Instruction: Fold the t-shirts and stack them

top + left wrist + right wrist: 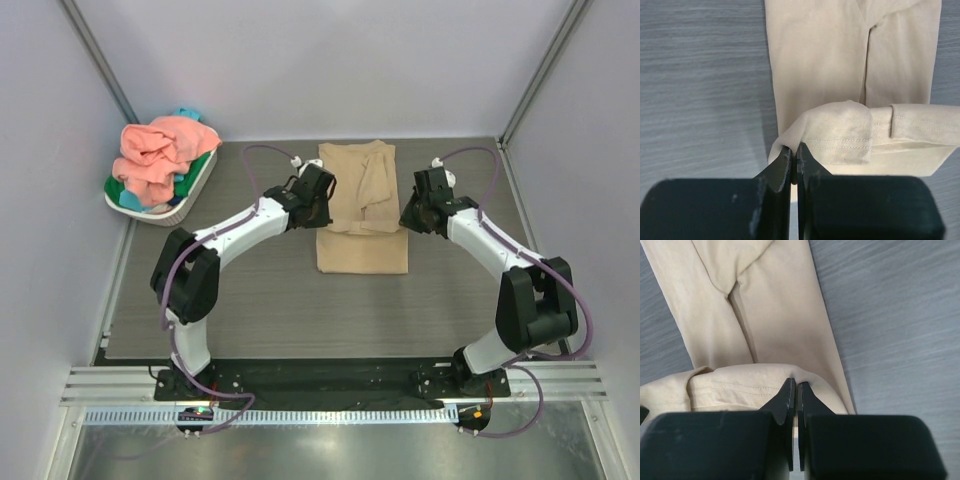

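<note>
A tan t-shirt (pixel 362 222) lies lengthwise in the middle of the table, sides folded in, its hem end lifted over the body. My left gripper (pixel 322 197) is shut on the shirt's left hem corner (pixel 790 142). My right gripper (pixel 412 212) is shut on the right hem corner (pixel 805 377). Both wrist views show the stitched hem (pixel 845 142) curled up over the flat cloth (pixel 770 315) below. More t-shirts, a salmon pink one (pixel 160 152) on top of green (pixel 195 172) and teal (pixel 132 198) cloth, are piled in the basket at the back left.
A white oval basket (pixel 188 200) stands at the table's back left corner. Grey woodgrain table (pixel 250 300) surrounds the shirt. Frame posts and pale walls close in the back and sides. The arm bases sit on a black rail at the near edge.
</note>
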Available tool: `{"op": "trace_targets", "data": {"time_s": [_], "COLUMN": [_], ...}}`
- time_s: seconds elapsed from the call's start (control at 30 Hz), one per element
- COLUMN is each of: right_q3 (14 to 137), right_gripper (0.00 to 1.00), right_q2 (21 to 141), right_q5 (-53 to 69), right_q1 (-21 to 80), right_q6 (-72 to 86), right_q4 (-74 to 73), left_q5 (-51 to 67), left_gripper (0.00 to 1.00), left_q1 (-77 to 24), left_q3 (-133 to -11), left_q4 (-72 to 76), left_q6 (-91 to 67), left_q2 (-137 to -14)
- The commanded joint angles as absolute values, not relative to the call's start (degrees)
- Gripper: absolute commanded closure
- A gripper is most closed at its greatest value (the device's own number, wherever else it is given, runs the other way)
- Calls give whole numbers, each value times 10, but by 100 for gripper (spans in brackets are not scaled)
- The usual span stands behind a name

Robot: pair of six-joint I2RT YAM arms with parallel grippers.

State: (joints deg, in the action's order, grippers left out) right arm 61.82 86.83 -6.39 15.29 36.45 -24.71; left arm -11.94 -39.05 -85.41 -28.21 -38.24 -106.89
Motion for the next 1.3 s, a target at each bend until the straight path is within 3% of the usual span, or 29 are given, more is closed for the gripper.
{"op": "trace_targets", "data": {"time_s": [0.0, 0.37, 0.47, 0.57, 0.6, 0.67, 0.73, 0.8, 0.87, 0.93, 1.07, 1.27], "right_q3": [664, 746, 778, 845, 898, 964, 1064, 1067, 1013, 953, 753, 530], "right_gripper": [99, 99, 98, 80, 59, 40, 36, 36, 36, 36, 36, 35], "right_q2": [900, 1026, 1061, 1109, 1126, 1171, 1187, 1169, 1132, 1070, 969, 849], "right_q5": [-48, -23, -20, -9, -10, -18, -7, -9, -8, -8, 53, 135], "right_q1": [137, 118, 107, 91, 87, 78, 68, 66, 67, 67, 67, 67], "right_q6": [343, 337, 337, 332, 331, 331, 322, 315, 312, 315, 316, 317], "right_q4": [-213, -205, -207, -227, -242, -307, -357, -369, -358, -330, -273, -186], "left_q5": [-83, -11, 31, 69, 77, 82, 108, 112, 99, 104, 111, 120], "left_gripper": [100, 100, 92, 84, 81, 66, 57, 53, 44, 27, 26, 27], "left_q1": [-371, -323, -309, -287, -274, -263, -236, -228, -227, -228, -236, -273], "left_q3": [-897, -976, -1024, -1131, -1198, -1292, -1413, -1424, -1313, -1211, -978, -769], "left_q4": [-267, -272, -285, -331, -364, -412, -504, -510, -481, -401, -318, -199], "left_q6": [-357, -352, -352, -352, -350, -345, -355, -361, -361, -373, -387, -412], "left_q2": [-1094, -1199, -1242, -1304, -1319, -1369, -1398, -1377, -1292, -1233, -1129, -1035]}}
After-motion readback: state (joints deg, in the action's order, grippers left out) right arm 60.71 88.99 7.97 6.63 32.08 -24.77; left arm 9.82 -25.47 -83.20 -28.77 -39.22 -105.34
